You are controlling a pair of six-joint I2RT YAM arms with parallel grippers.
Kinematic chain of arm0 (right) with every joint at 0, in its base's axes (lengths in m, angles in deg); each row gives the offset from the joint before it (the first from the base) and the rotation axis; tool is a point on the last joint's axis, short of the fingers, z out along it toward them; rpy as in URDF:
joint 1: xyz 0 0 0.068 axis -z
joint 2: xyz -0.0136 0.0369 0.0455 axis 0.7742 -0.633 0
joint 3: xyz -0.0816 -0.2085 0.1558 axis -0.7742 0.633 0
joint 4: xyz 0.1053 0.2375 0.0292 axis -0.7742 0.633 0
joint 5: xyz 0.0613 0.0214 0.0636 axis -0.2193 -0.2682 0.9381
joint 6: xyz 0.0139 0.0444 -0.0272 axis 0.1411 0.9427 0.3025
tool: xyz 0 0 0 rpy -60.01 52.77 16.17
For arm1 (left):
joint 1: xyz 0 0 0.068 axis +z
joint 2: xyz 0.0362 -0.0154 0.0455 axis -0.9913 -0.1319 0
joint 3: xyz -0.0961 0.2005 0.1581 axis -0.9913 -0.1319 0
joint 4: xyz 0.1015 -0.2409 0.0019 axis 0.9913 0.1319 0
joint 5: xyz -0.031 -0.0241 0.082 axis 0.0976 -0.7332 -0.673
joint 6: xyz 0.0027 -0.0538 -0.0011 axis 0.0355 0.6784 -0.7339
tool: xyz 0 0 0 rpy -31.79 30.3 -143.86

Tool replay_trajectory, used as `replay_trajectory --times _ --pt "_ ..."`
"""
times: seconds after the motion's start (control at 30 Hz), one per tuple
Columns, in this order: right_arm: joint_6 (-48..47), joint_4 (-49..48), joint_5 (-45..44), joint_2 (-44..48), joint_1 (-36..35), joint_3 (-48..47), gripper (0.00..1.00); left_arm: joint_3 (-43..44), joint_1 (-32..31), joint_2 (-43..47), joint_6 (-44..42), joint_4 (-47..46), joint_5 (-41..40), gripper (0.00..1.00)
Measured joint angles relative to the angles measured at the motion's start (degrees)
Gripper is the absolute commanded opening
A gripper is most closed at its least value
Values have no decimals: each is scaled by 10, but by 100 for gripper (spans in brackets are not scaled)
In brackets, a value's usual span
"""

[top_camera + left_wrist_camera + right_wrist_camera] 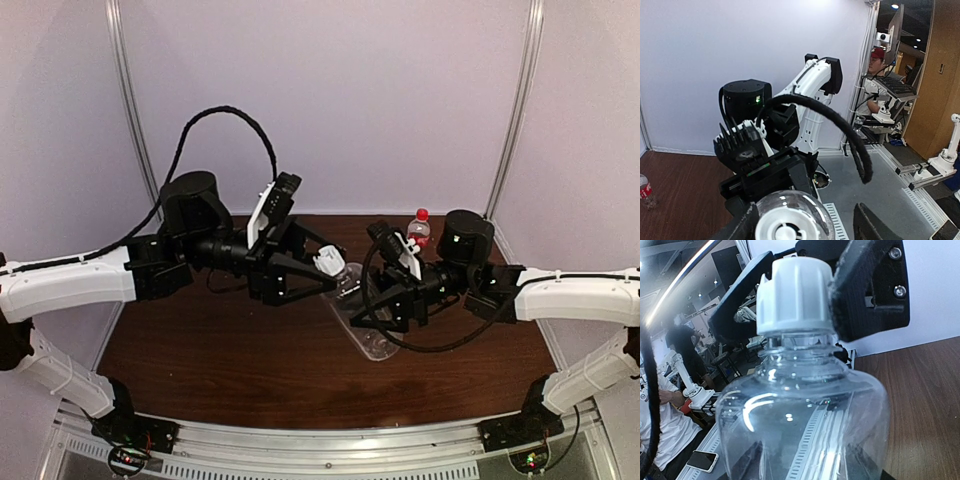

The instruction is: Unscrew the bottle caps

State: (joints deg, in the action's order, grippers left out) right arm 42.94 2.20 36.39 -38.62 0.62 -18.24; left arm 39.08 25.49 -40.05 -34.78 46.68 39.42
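Closing the left end effector (332, 270) on the white cap (796, 295), fingers at both its sides. Gripping the plain bottle (805, 415) around its body with the right end effector (372, 318), neck tilting toward the left end effector. Leaving the red-label bottle (419, 232), red cap (421, 213) on, standing upright on the bench (250, 360) beyond the right end effector, apart from both.

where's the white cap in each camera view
top external: white cap just left of centre, above the table.
left wrist: cap at the bottom edge, left of centre.
right wrist: cap at top centre, filling much of the view.
shared landmark: the clear bottle that it sits on.
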Motion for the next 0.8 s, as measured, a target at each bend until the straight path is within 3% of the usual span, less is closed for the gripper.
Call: replay_trajectory --times 0.27,0.43,0.67,0.8 --pt "-4 4 0 -1 0 0 35 -3 4 0 19 -24 -2 42" --pt "-28 40 -21 2 -1 -2 35 -8 10 -1 26 -22 -20 21" --pt "-73 130 -115 26 -1 -18 35 -11 15 2 49 -7 -93 14" --pt "-91 162 -192 35 -3 -25 35 -10 12 3 94 4 -173 15"
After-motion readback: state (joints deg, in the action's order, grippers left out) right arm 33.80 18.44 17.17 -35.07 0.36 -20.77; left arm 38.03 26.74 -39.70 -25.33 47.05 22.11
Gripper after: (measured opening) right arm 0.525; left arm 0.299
